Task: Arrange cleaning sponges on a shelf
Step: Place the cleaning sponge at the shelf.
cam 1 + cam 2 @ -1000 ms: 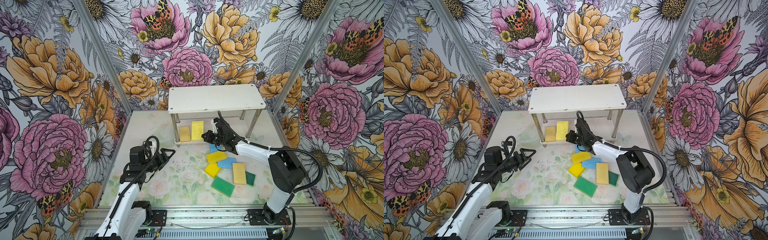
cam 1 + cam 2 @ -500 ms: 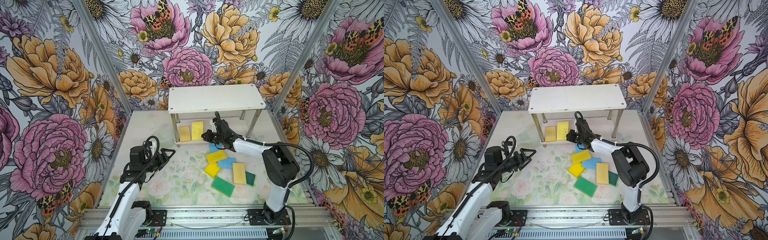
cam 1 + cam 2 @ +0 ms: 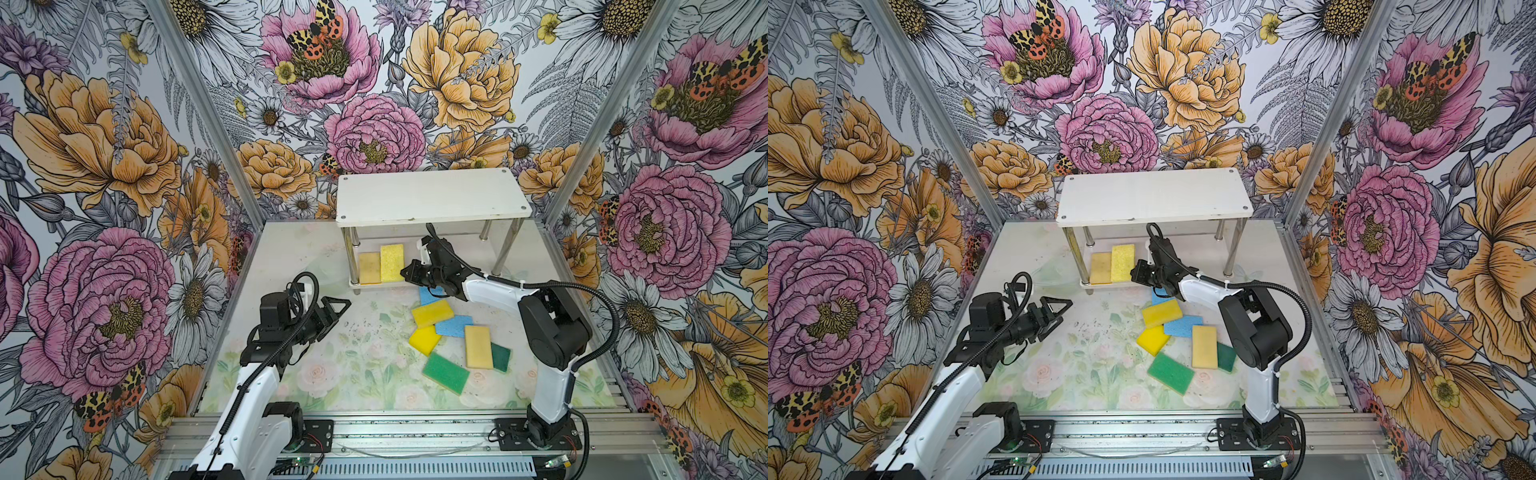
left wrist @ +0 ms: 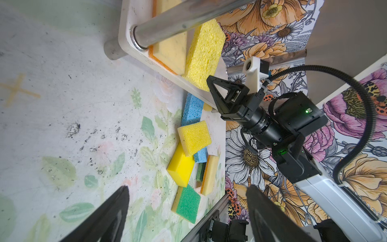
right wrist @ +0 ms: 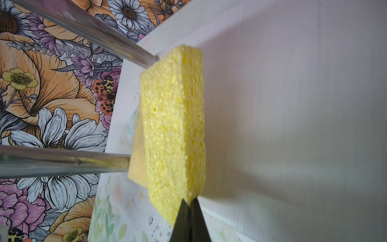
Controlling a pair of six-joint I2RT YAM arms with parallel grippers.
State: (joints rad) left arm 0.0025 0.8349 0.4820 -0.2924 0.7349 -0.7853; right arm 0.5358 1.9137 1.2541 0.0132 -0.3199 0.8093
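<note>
The shelf stands at the back. Its lower board holds a tan sponge and a porous yellow sponge side by side. My right gripper is shut, its tips gripping that yellow sponge's near corner. Several more cleaning sponges lie loose on the mat, among them a yellow one, a blue one and a green one. My left gripper hovers open and empty left of the pile.
A chrome post of the shelf rises at the front left corner of the lower board. The right arm's elbow stands beside the loose pile. Floral walls close three sides, and a metal rail runs along the front.
The right arm's elbow has swung a little to the left while its gripper stayed at the yellow sponge's corner. The left arm has not moved.
</note>
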